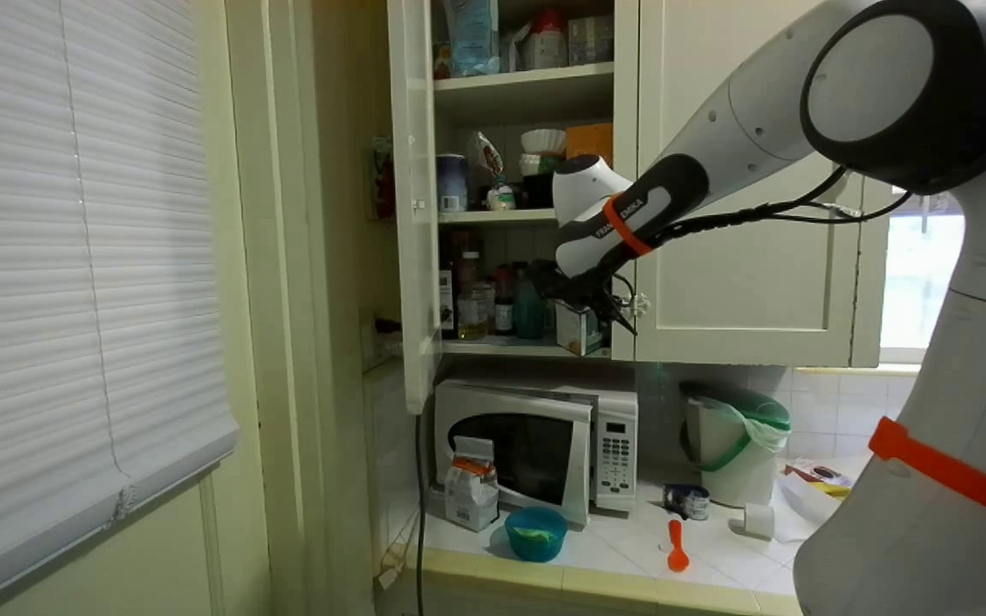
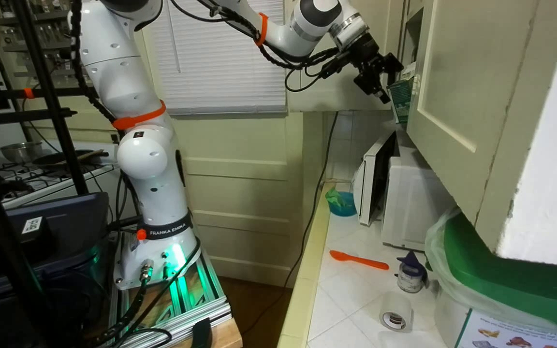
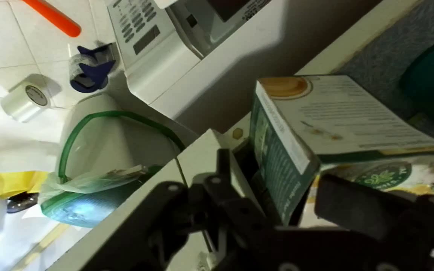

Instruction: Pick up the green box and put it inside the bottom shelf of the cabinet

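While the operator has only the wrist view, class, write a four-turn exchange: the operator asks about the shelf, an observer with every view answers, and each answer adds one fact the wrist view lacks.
Operator: I see the box near a teal bottle on the shelf. What stands beyond that bottle?
Observer: In an exterior view, more bottles stand in a row on the shelf, left of the teal one in that picture.
Operator: Does a door hang at that far end?
Observer: Yes. In an exterior view, a cabinet door stands swung open there.
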Controlling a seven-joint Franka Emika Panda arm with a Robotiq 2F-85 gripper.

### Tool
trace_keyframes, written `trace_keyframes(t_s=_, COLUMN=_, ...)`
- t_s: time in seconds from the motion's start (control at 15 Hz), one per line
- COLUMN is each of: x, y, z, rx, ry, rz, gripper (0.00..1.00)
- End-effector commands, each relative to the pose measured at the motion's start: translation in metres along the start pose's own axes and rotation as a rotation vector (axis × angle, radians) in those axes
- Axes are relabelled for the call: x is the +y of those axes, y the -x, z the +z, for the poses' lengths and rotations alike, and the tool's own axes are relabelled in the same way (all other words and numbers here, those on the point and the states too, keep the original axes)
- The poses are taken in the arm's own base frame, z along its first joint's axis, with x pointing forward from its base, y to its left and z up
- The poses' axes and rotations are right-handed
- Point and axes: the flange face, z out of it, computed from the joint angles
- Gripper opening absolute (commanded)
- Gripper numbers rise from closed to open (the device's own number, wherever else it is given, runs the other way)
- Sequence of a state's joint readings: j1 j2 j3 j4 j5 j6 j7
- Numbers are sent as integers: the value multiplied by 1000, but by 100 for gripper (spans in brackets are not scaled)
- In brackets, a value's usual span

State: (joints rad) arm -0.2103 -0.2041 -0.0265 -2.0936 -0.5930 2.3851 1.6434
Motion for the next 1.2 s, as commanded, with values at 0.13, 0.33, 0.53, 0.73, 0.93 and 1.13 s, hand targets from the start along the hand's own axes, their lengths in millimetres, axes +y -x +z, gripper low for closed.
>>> trace_keyframes(t_s=0.13, x=-1, y=-17, z=6, rx=53, ry=-84, rz=4, gripper=11)
trace_keyframes(t_s=0.33, x=-8, y=-29, z=10, rx=73, ry=-113, rz=46, gripper=33)
trace_keyframes(t_s=0.53, x=-15, y=-39, z=16, rx=105, ry=-139, rz=70, gripper=51)
trace_keyframes(t_s=0.73, x=-21, y=-41, z=22, rx=121, ry=-159, rz=91, gripper=81)
trace_keyframes(t_s=0.93, x=-19, y=-36, z=11, rx=122, ry=-212, rz=95, gripper=100)
trace_keyframes(t_s=1.13, x=-12, y=-33, z=-8, rx=127, ry=-289, rz=88, gripper=100)
